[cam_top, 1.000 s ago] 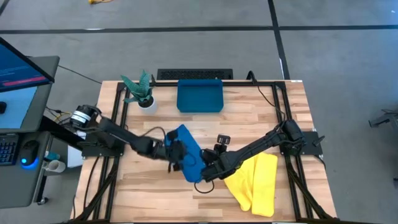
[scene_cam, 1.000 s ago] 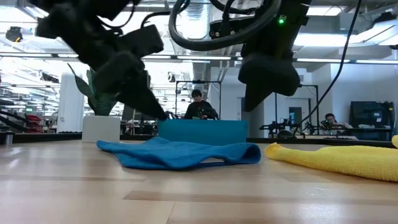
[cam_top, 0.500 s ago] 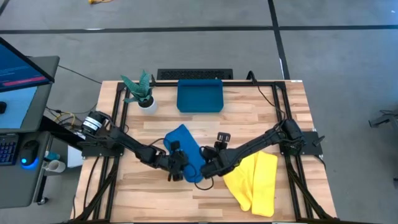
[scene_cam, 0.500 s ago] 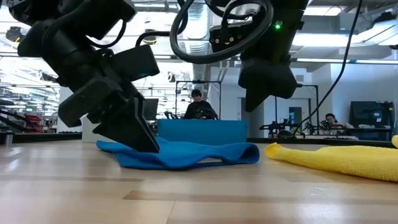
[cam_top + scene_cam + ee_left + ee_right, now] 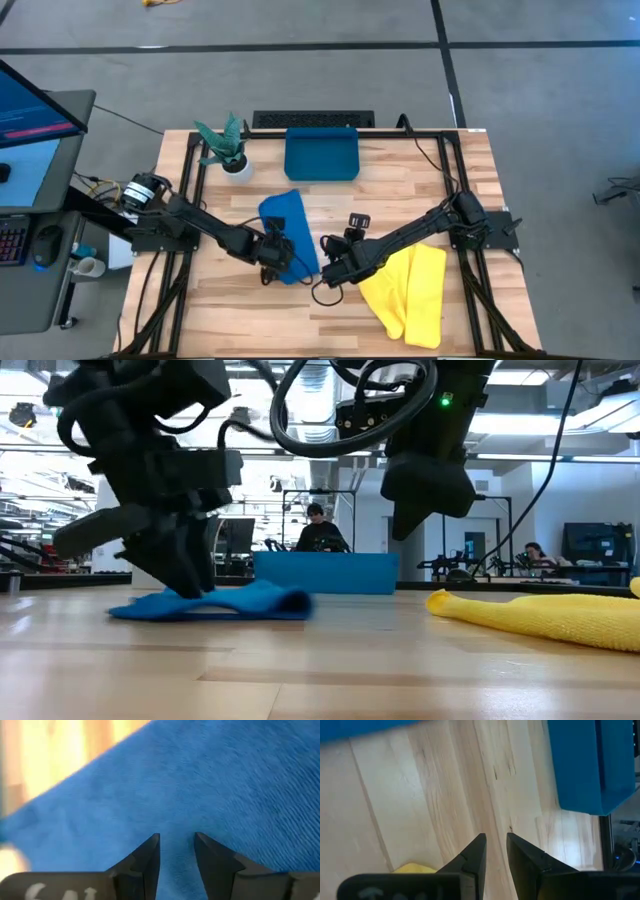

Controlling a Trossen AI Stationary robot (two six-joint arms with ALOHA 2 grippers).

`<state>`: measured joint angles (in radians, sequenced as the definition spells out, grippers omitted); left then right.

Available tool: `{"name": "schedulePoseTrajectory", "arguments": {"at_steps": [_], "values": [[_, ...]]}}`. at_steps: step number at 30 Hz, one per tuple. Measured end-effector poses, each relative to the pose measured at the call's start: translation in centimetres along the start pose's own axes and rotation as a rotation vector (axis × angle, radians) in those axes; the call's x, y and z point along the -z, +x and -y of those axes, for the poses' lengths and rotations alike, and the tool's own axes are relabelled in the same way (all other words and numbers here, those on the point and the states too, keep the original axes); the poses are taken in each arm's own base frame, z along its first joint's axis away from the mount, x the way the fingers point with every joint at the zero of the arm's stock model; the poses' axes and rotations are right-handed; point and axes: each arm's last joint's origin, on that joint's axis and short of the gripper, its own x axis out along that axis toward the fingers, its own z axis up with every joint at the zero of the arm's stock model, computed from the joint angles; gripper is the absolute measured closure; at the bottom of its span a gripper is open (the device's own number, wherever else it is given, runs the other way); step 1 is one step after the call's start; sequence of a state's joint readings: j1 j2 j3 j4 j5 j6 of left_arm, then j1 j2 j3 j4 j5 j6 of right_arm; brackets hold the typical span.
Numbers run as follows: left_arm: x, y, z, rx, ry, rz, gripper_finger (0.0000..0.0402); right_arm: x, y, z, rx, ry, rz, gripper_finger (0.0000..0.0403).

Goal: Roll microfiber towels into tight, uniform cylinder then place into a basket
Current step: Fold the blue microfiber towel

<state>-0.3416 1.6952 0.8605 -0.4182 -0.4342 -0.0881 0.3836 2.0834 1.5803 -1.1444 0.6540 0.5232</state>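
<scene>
Left tool (image 5: 277, 256), centre-left of frame, pressed on blue towel (image 5: 288, 226); fingers slightly apart in wrist view, nothing seen clamped between. Towel lies flat on tabletop (image 5: 400, 180), just below centre. Right tool (image 5: 328, 272) hovers beside towel's right edge, fingers narrowly apart, empty. Yellow towel (image 5: 415, 290) lower right; basket (image 5: 321, 155) top centre, holding nothing. Rolling not yet begun; judgement: pinch near edge, turn evenly, keep layers tight.
</scene>
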Motion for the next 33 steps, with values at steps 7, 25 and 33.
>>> {"name": "schedulePoseTrajectory", "arguments": {"at_steps": [7, 25, 33], "values": [[-1.6, -2.1, -0.6, -0.11, 0.056, -0.03, 0.0288, 0.0, 0.0, 0.0, -0.001, 0.0, 0.0, 0.0305], [0.5, -8.7, 8.6, -0.065, -0.001, 0.095, 0.0288, 1.6, -3.0, -3.6, -0.051, -0.272, 0.112, 0.0305], [0.6, -9.0, 9.7, -0.051, -0.029, 0.183, 0.0288, 0.3, -2.9, -5.4, -0.219, -0.338, 0.275, 0.0305]]}}
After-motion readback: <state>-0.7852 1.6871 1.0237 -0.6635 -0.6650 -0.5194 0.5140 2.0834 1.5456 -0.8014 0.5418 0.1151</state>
